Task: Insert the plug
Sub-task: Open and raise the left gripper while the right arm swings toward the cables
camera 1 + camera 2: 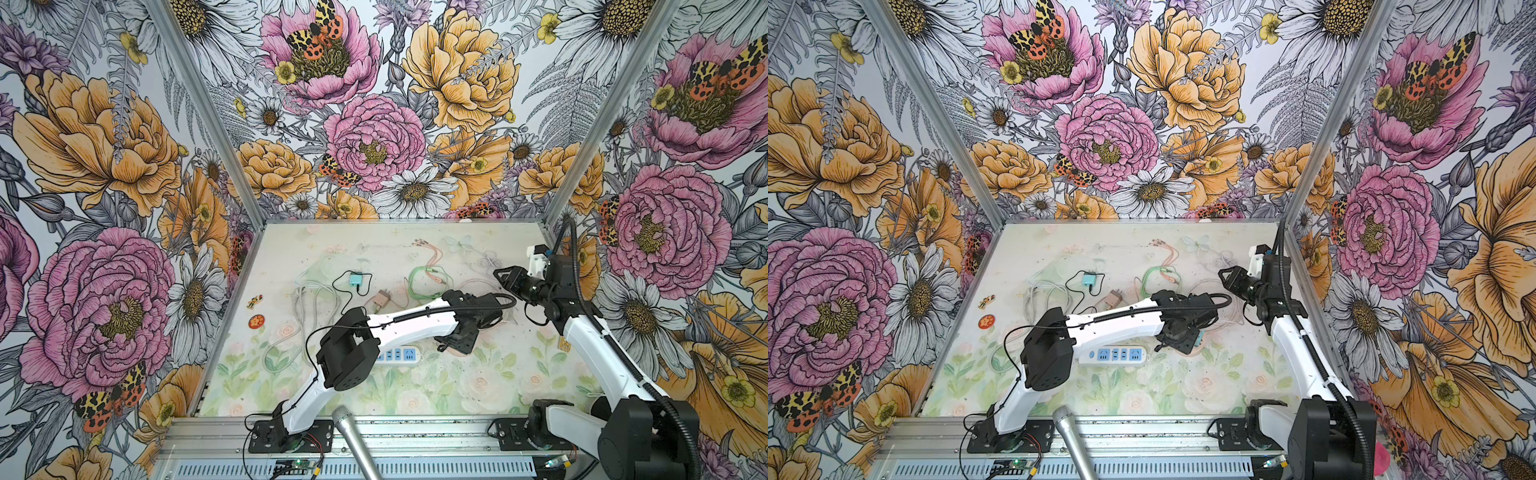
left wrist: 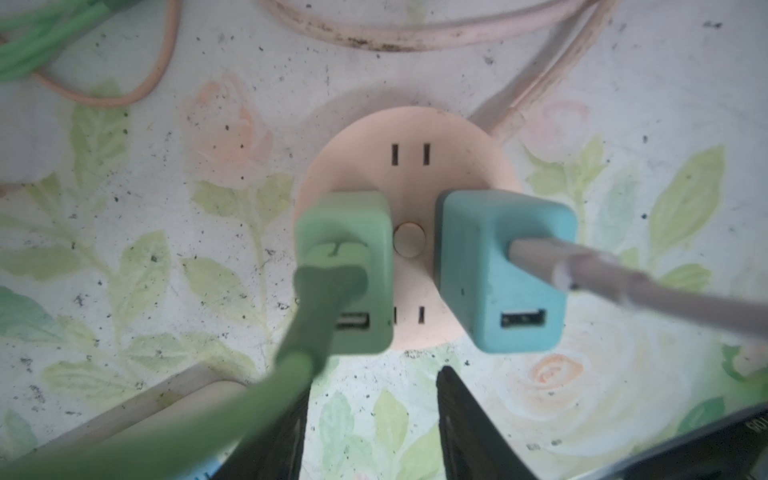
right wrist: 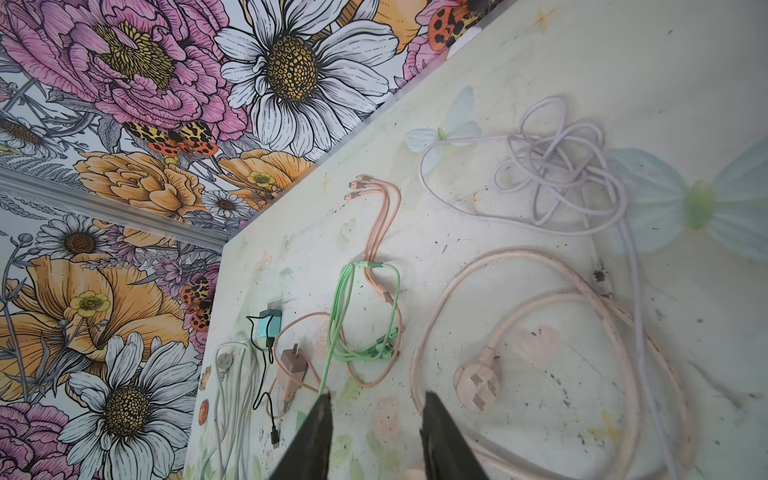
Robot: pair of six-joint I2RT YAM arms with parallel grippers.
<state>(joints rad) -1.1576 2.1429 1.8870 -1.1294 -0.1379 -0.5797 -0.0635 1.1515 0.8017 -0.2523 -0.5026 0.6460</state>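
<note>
The table point(image 1: 457, 395) is a pale sheet printed with faded roses and leaves, peppered with dark specks and scuffs; bold floral wallpaper point(image 1: 124, 145) of peonies, daisies and moths covers the walls around it, joined by aluminium posts; loose cables lie over the far half, among them a tangled lilac cable point(image 3: 552, 174) and a looped pink cord point(image 3: 540, 291); a white power strip point(image 1: 401, 355) lies nearer the front. Just right of that strip in both top views, a round pink socket point(image 2: 409, 137) sits flat on the table; a green plug point(image 2: 353, 232) and a blue plug point(image 2: 511, 249) stand seated in it side by side, not touching, each a rounded block with an empty USB port showing; a green cable point(image 2: 166, 449) leaves the one, a grey cable point(image 2: 623, 282) the other. The left end effector point(image 2: 374, 386) hangs just above them, fingers spread, gripping nothing; the right end effector point(image 3: 377, 397) — also spread and empty — is raised over the table's far right part.
</note>
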